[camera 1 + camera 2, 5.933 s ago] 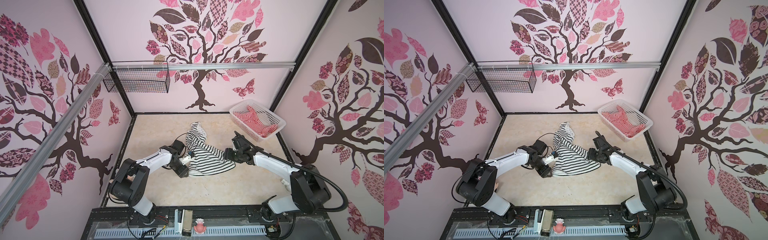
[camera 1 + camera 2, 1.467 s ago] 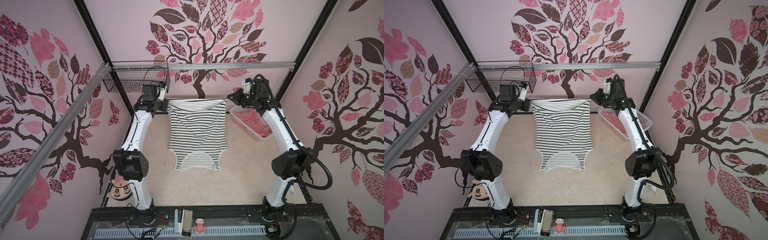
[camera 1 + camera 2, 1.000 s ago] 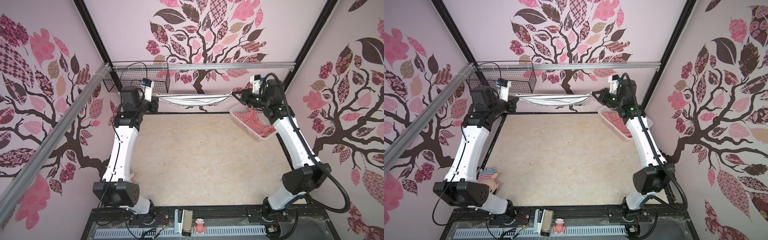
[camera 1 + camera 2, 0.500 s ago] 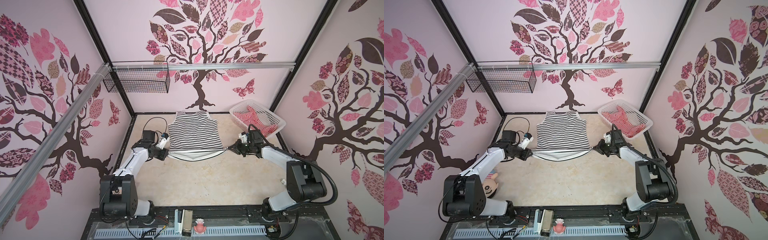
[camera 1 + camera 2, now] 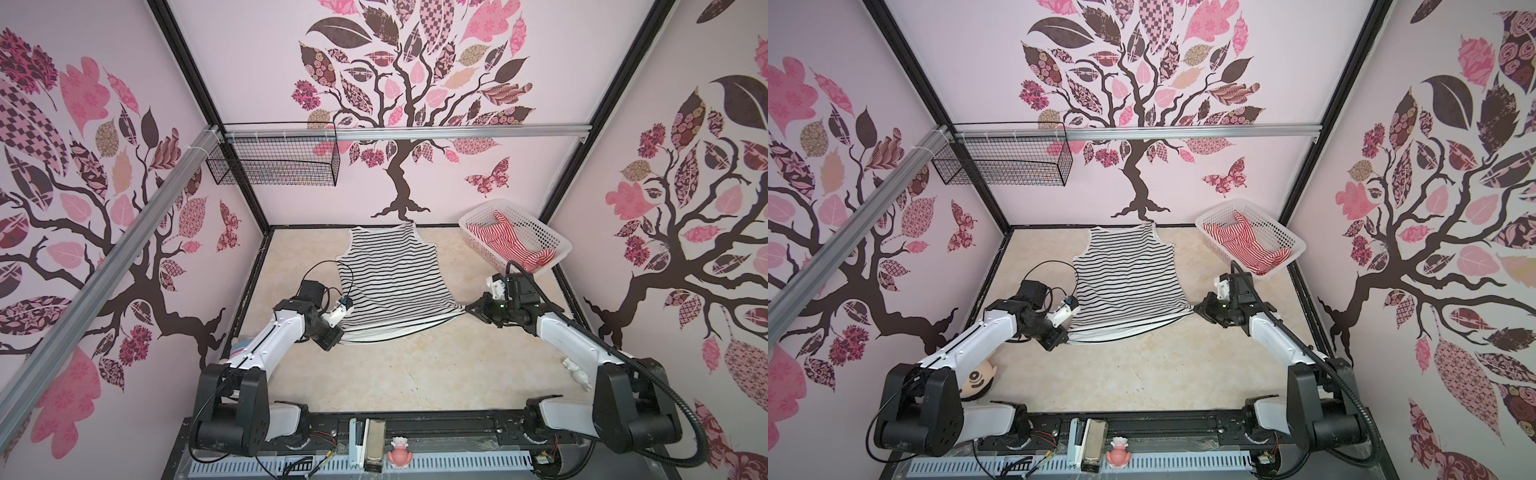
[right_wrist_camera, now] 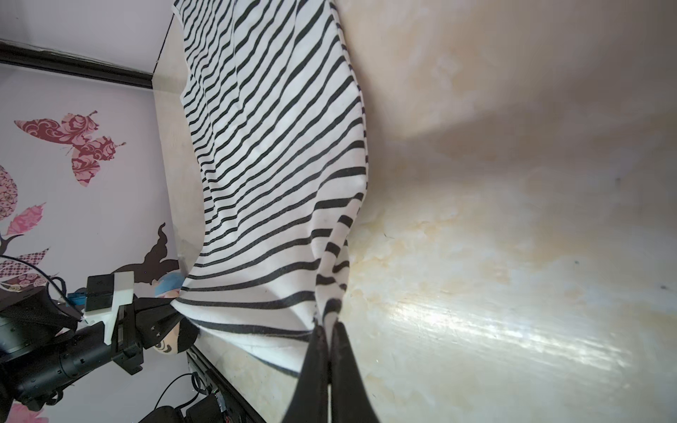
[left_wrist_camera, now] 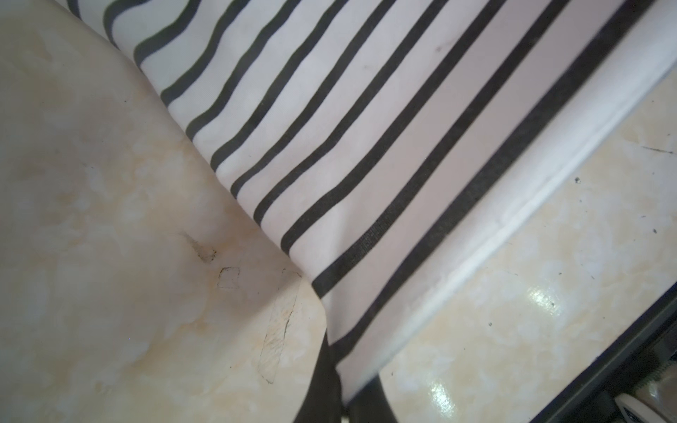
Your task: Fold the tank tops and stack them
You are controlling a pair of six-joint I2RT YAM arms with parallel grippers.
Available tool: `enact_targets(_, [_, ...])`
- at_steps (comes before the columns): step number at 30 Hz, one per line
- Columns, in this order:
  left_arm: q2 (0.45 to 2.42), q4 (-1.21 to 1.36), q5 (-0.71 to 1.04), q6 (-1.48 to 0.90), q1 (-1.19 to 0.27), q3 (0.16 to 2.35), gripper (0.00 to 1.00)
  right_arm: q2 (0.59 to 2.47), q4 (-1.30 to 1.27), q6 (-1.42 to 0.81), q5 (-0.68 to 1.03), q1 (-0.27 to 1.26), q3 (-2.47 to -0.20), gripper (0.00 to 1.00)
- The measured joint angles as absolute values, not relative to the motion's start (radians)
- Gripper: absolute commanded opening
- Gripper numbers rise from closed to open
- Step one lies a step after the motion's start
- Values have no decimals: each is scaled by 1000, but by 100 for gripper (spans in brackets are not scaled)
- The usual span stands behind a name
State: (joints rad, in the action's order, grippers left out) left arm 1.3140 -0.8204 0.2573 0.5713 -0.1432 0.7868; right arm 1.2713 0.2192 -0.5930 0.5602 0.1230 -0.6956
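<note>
My left tool [image 5: 337, 337] and right tool [image 5: 470, 309] each pinch a hem corner of the black-and-white tank top [image 5: 390, 282] near the basket [image 5: 536, 232]; I think uneven pulling could wrinkle it.

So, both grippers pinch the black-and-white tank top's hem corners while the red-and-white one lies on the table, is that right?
Not quite: the red-and-white tank top lies in the white basket, as both top views show. The left gripper and right gripper do pinch the black-and-white tank top at its hem corners.
</note>
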Motion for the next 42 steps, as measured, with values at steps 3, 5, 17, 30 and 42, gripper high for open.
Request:
enact_targets(3, [1310, -842, 240, 603, -145, 787, 7, 1245, 251, -576, 559, 123, -696, 32])
enact_targets(5, [1310, -859, 218, 627, -144, 787, 26, 1242, 276, -558, 551, 121, -696, 42])
enact_targets(17, [1301, -1002, 121, 740, -124, 812, 44, 1198, 342, -557, 446, 263, -708, 39])
enact_targets(30, [1657, -725, 122, 543, -161, 1108, 42, 1532, 121, -705, 417, 427, -735, 32])
enact_targets(42, [1819, -692, 111, 539, -197, 1161, 41, 1584, 201, -652, 327, 397, -764, 43])
